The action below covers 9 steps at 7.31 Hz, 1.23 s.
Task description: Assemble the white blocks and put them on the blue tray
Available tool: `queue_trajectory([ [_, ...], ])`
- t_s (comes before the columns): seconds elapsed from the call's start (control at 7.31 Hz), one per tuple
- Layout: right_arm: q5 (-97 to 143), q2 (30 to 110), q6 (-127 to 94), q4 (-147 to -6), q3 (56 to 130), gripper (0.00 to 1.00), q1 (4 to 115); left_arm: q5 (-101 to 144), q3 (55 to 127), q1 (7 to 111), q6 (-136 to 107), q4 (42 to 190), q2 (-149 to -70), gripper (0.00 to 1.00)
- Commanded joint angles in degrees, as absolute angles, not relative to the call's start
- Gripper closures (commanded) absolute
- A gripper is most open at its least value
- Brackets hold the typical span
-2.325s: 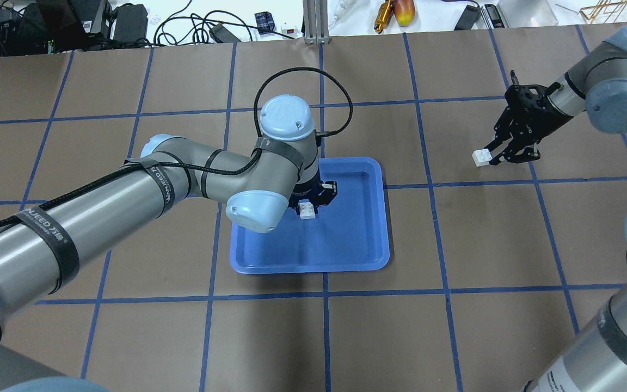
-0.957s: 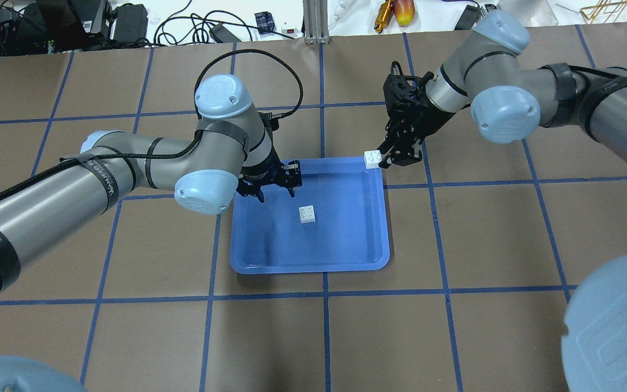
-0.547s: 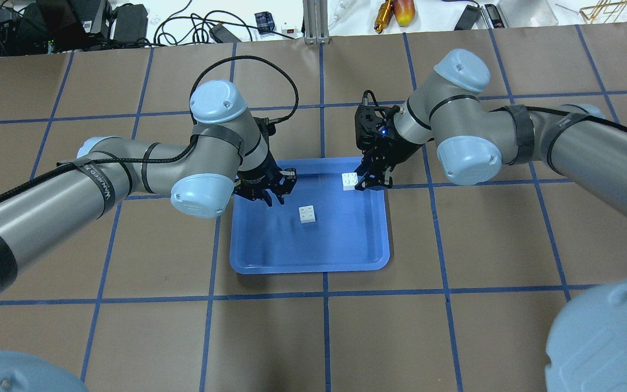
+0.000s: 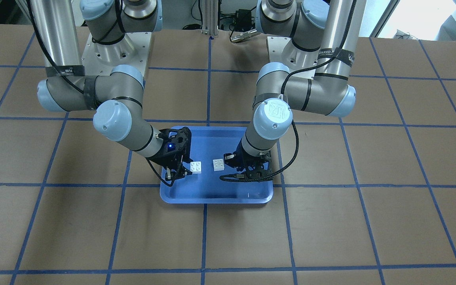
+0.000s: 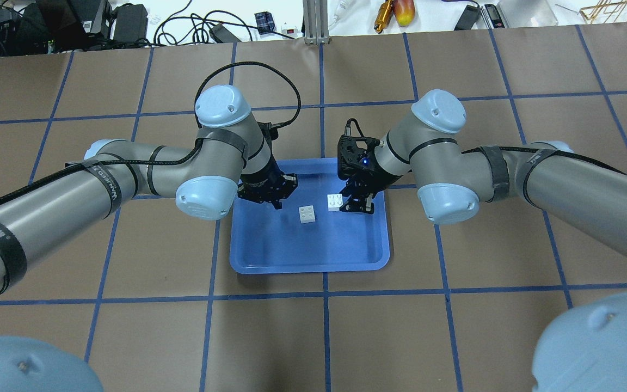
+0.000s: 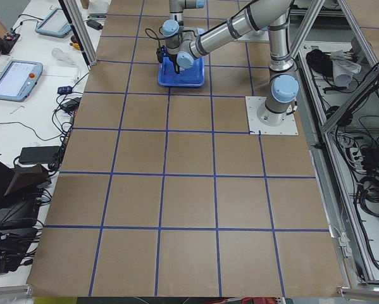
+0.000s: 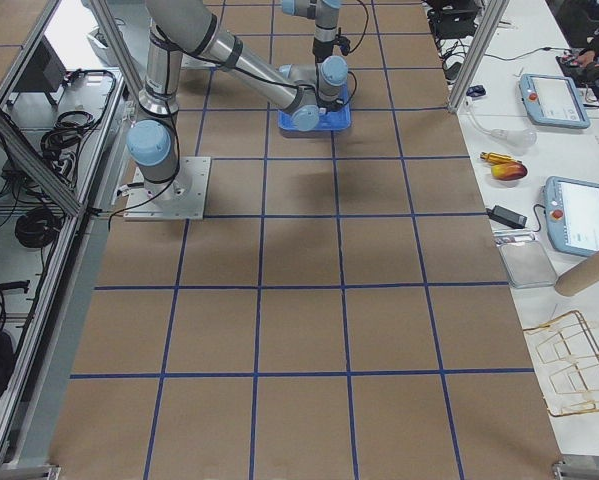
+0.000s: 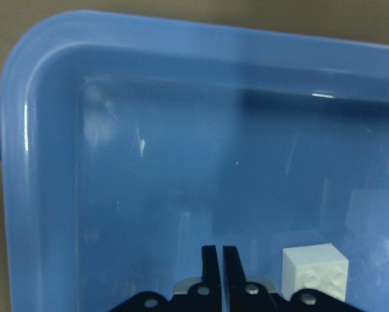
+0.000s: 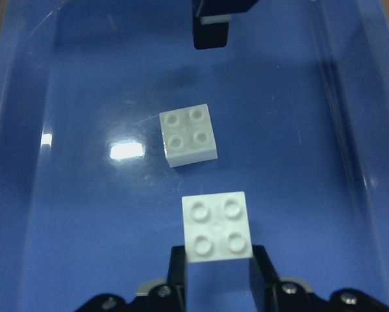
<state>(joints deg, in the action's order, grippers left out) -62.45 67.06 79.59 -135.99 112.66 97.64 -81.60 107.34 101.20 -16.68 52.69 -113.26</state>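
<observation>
The blue tray (image 5: pixel 313 268) lies mid-table. One white block (image 5: pixel 307 214) lies studs-up on its floor, free of both grippers. My right gripper (image 5: pixel 344 205) is shut on the second white block (image 5: pixel 336 201) and holds it studs-up, low over the tray, just right of the lying one with a small gap. The right wrist view shows the held block (image 9: pixel 217 226) between the fingers and the lying block (image 9: pixel 189 134) beyond. My left gripper (image 5: pixel 276 201) is shut and empty over the tray's far left part; its wrist view shows the closed fingers (image 8: pixel 210 260) and a block (image 8: pixel 314 272) to their right.
Brown table with a blue tape grid. Cables, tools and boxes lie beyond the far edge (image 5: pixel 215 27). Both arms reach in over the tray's far half (image 4: pixel 216 132), with their wrists close together.
My left gripper let go of the block in the tray, drew back to the tray's far left and shut. My right gripper carried its block from the far right to beside the lying block.
</observation>
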Motion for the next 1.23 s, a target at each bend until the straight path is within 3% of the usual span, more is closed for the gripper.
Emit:
queue_trajectory([
  [0.0, -61.97, 66.89, 79.37, -136.75, 113.03, 1.0, 98.35, -81.13, 107.49, 101.42, -16.96, 52.65, -113.47, 0.88],
  [1.09, -62.05, 63.63, 77.52, -141.06, 113.29, 1.0, 100.46, -80.16, 107.67, 103.18, -18.63, 52.74, -113.47, 0.88],
])
